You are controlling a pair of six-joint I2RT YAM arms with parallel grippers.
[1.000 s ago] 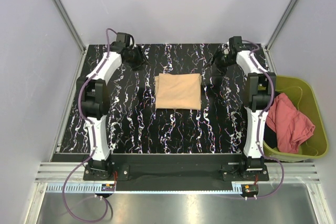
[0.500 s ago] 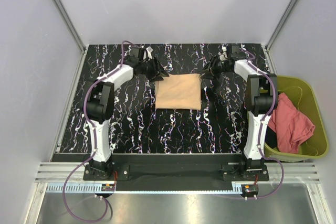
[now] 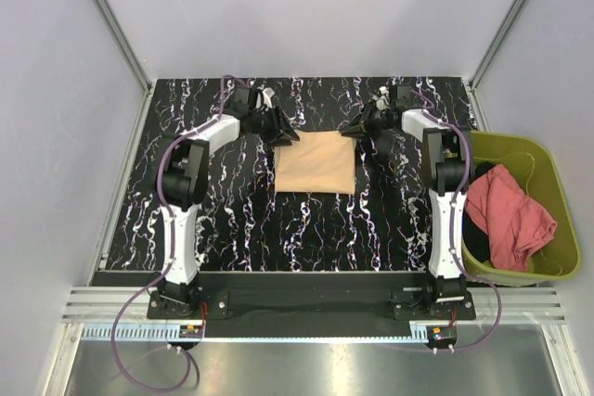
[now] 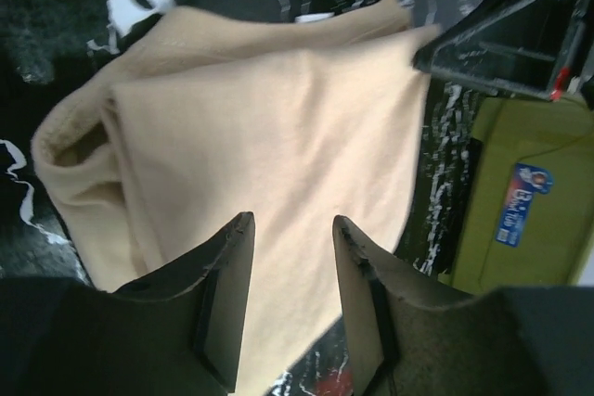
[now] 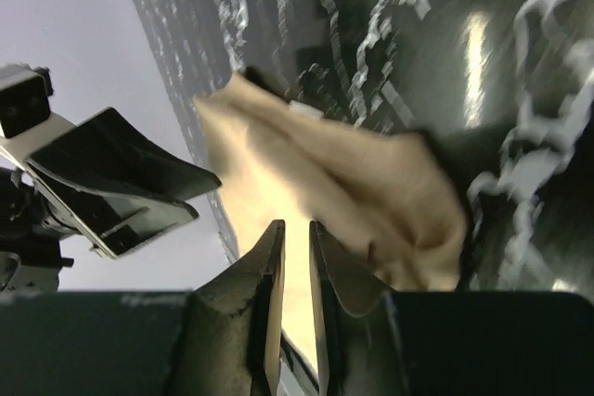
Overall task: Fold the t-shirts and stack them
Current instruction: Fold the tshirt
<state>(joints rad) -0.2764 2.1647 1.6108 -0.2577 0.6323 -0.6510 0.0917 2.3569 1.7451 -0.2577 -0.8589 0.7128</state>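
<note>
Fingers (image 4: 225, 308) of the left gripper (image 4: 292, 261) stand a moderate way apart at the bottom of the left wrist view. Nothing is held between them, and the tan-beige t-shirt (image 4: 269, 127) shows through the gap and fills the middle of that frame. From above, this shirt lies folded into a neat rectangle at the centre of the black marbled table (image 3: 232, 210). The left gripper points at its upper left corner and the right gripper (image 3: 357, 130) at its upper right corner, both tips at the shirt's top edge. In the right wrist view, the right gripper's fingers (image 5: 267, 294) are drawn almost together at the bottom centre, leaving only a thin slit. The rumpled corner of the tan cloth lies just beyond the tips, right of centre. Whether any cloth is pinched in the slit cannot be told. The salmon-red t-shirt (image 3: 512, 218) lies crumpled in the olive-green bin (image 3: 534, 159) at the right edge of the top view, just beside the table and well apart from the folded shirt.
</note>
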